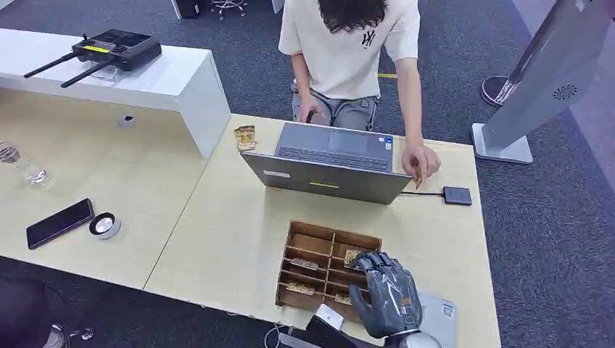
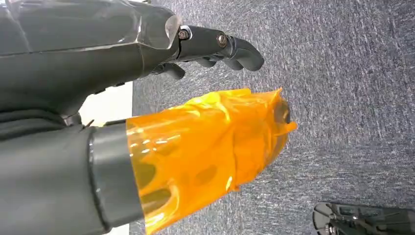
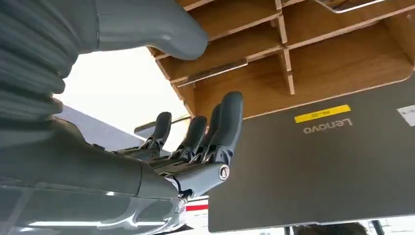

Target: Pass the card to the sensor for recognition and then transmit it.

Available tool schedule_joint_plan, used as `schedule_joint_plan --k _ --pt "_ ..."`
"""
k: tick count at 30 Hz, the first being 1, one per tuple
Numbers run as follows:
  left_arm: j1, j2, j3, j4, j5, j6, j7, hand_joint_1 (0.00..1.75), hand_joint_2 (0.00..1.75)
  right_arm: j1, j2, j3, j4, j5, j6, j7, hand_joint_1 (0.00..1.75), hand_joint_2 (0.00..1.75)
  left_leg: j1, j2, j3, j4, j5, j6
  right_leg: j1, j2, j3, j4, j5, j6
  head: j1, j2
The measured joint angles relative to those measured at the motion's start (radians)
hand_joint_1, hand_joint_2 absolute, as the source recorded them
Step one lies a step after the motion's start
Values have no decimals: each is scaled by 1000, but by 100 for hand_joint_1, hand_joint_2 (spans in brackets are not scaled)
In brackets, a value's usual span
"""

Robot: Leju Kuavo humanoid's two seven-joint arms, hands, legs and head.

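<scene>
A wooden divided box (image 1: 318,242) sits near the table's front edge, with several gold-printed cards (image 1: 303,264) lying in its compartments. My right hand (image 1: 388,290) hovers over the box's right side with its fingers spread and nothing in them. In the right wrist view the fingers (image 3: 215,132) stretch toward the box (image 3: 342,63), where a card's edge (image 3: 210,72) shows in one slot. A small black sensor (image 1: 457,195) lies right of the laptop, cabled to it. My left hand (image 2: 210,49) hangs over the carpet holding nothing, its thumb (image 2: 215,147) wrapped in orange film.
An open grey laptop (image 1: 326,177) stands behind the box, and a seated person rests a hand (image 1: 420,161) beside the sensor. A gold card stack (image 1: 245,137) lies left of the laptop. A phone (image 1: 59,222), round puck (image 1: 105,225) and bottle (image 1: 22,165) lie far left.
</scene>
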Motion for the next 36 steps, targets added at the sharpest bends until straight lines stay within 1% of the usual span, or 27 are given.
schedule_joint_plan --k 1,3,4,6,9,10,12,14,15,16,19,21,22,24,25,30,31,33,34,36 --pt "0 0 0 0 0 0 1 0 0 -2 1 0 2 5 0 3 82 175 0 0 0 0 0 0 0 0 0 0 0 0 0 0" --pt "0 0 0 0 0 0 3 0 0 -7 3 -1 7 17 -3 10 77 175 0 0 0 0 0 0 0 0 0 0 0 0 0 0" --pt "0 0 0 0 -1 0 5 0 0 -9 6 -2 9 25 -5 14 84 175 0 0 0 0 0 0 0 0 0 0 0 0 0 0" --pt "0 0 0 0 -3 0 5 0 0 -12 10 -5 12 33 -6 18 84 175 0 0 0 0 0 0 0 0 0 0 0 0 0 0" --pt "0 0 0 0 -3 0 -2 0 0 -16 14 -15 13 55 -16 23 87 175 0 0 0 0 0 0 0 0 0 0 0 0 0 0" --pt "-1 0 0 0 -5 0 -5 0 0 -18 15 -18 13 60 -16 27 93 175 0 0 0 0 0 0 0 0 0 0 0 0 0 0" --pt "-1 0 0 0 -7 2 -8 0 0 -23 16 -21 13 63 -16 29 93 175 0 0 0 0 0 0 0 0 0 0 0 0 0 0" --pt "-1 0 0 1 -11 3 -11 0 0 -25 17 -24 13 66 -16 29 91 175 0 0 0 0 0 0 0 0 0 0 0 0 0 0" --pt "-1 0 0 1 -14 3 -11 0 0 -25 18 -25 13 67 -16 29 86 175 0 0 0 0 0 0 0 0 0 0 0 0 0 0" --pt "-1 0 0 1 -15 3 -11 0 0 -25 18 -25 13 70 -17 29 87 175 0 0 0 0 0 0 0 0 0 0 0 0 0 0" --pt "-1 0 1 1 -16 3 -15 0 0 -26 18 -25 13 71 -16 30 84 175 0 0 0 0 0 0 0 0 0 0 0 0 0 0" --pt "-2 0 4 3 -18 6 -18 0 0 -26 18 -25 13 71 -14 30 79 175 0 0 0 0 0 0 0 0 0 0 0 0 0 0" --pt "-3 0 6 5 -21 6 -18 0 0 -26 18 -25 13 69 -12 30 73 175 0 0 0 0 0 0 0 0 0 0 0 0 0 0" --pt "-2 0 7 5 -24 6 -13 0 0 -25 18 -25 13 63 -5 30 75 175 0 0 0 0 0 0 0 0 0 0 0 0 0 0" --pt "-2 0 7 5 -23 6 -11 0 0 -24 18 -25 14 60 -5 29 70 175 0 0 0 0 0 0 0 0 0 0 0 0 0 0" --pt "-2 0 6 5 -11 3 -1 0 0 -24 18 -24 17 55 -7 27 70 175 0 0 0 0 0 0 0 0 0 0 0 0 0 0" --pt "-2 0 6 5 -10 3 0 0 0 -24 18 -24 17 55 -7 27 66 175 0 0 0 0 0 0 0 0 0 0 0 0 0 0" --pt "-2 0 6 5 -9 3 0 0 0 -24 18 -24 17 55 -7 27 68 175 0 0 0 0 0 0 0 0 0 0 0 0 0 0" --pt "-2 0 6 5 -9 3 0 0 0 -24 18 -24 17 55 -7 27 73 175 0 0 0 0 0 0 0 0 0 0 0 0 0 0" --pt "-2 0 6 5 -9 3 0 0 0 -25 18 -24 17 55 -7 27 73 175 0 0 0 0 0 0 0 0 0 0 0 0 0 0"
